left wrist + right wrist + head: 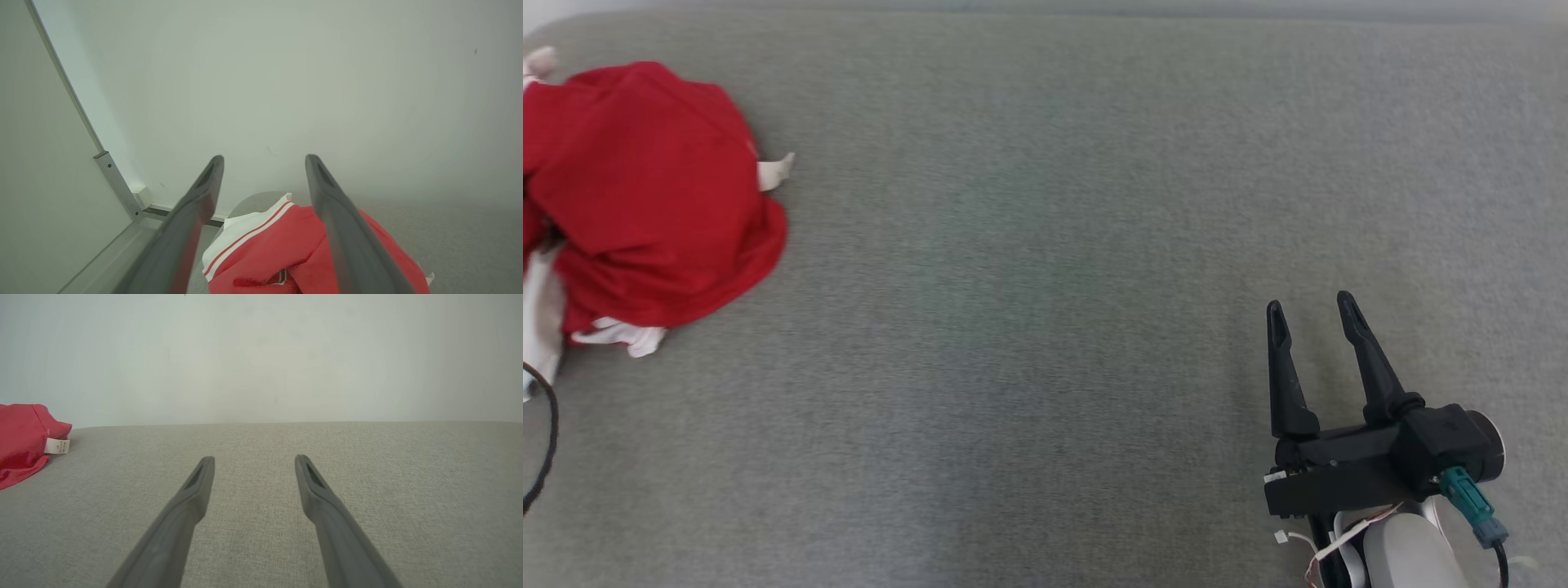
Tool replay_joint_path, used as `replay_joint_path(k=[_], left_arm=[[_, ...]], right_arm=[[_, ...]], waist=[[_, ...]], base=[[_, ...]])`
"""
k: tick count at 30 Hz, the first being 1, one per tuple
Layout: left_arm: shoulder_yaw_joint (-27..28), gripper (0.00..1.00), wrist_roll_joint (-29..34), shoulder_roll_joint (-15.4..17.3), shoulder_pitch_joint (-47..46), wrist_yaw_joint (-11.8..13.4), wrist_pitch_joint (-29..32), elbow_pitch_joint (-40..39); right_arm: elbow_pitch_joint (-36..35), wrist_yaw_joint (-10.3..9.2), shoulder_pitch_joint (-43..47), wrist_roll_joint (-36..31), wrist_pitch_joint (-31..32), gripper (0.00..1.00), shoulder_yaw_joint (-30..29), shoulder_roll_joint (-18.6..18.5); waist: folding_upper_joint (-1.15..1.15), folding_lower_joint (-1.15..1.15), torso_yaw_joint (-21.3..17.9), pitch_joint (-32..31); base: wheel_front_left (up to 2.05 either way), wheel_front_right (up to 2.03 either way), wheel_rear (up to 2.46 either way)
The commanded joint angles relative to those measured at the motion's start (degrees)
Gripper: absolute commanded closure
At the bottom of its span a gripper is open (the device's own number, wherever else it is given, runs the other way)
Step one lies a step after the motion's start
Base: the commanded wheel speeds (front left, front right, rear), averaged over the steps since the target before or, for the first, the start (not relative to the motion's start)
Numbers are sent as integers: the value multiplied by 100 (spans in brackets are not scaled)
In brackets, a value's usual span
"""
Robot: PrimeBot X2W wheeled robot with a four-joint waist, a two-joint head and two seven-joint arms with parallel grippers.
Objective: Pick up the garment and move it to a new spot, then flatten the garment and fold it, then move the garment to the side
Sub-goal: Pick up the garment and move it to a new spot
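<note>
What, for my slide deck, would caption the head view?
Crumpled red garment with white trim lies at the left edge of the grey surface; the open right pincer hovers at lower right.

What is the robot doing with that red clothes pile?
It isn't holding anything yet. The red and white garment lies in a crumpled heap at the left side of the grey padded surface. The left gripper is open and points toward the heap without gripping it. The right gripper is open too, over a bare part of the surface well away from the garment. The garment has not been picked up.
</note>
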Motion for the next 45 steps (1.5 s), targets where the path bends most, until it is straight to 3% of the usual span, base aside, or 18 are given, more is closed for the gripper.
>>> replay_joint_path(k=[1,14,25,26,27,30,38,45], left_arm=[[-53,0,53,75,-127,-32,51,93],[-750,0,-127,501,-976,-26,1093,1709],[-1249,0,-570,493,-1197,-26,2463,2637],[-1300,44,-584,501,-1188,-27,2508,2677],[-1363,100,-546,529,-1188,-27,2489,2692],[-1422,100,-513,555,-1274,-12,2212,2682],[-1474,100,-287,600,-1667,65,502,2214],[-1787,100,-290,459,-2088,-7,-19,1446]], right_arm=[[-32,-12,-57,-9,-4,0,-2,15],[-105,-12,-131,100,-4,0,10,16],[-87,-12,-109,110,-4,0,11,16],[-80,-12,-111,106,-4,0,24,17],[-74,-12,-114,102,-4,0,36,18],[-60,-12,-117,96,-4,0,35,16],[57,-12,43,211,-4,0,18,17],[182,-12,171,328,-4,0,96,16]], waist=[[-1,-2,-380,364],[-1,-2,-755,458],[-1,-2,-846,380],[-1,-2,-853,370],[-1,-2,-857,364],[-1,-2,-850,327],[-1,-2,-695,-91],[-1,-2,-587,-512]], base=[[0,0,0],[0,0,0],[0,0,0],[0,0,0],[0,0,0],[0,0,0],[0,0,0],[0,0,0]])
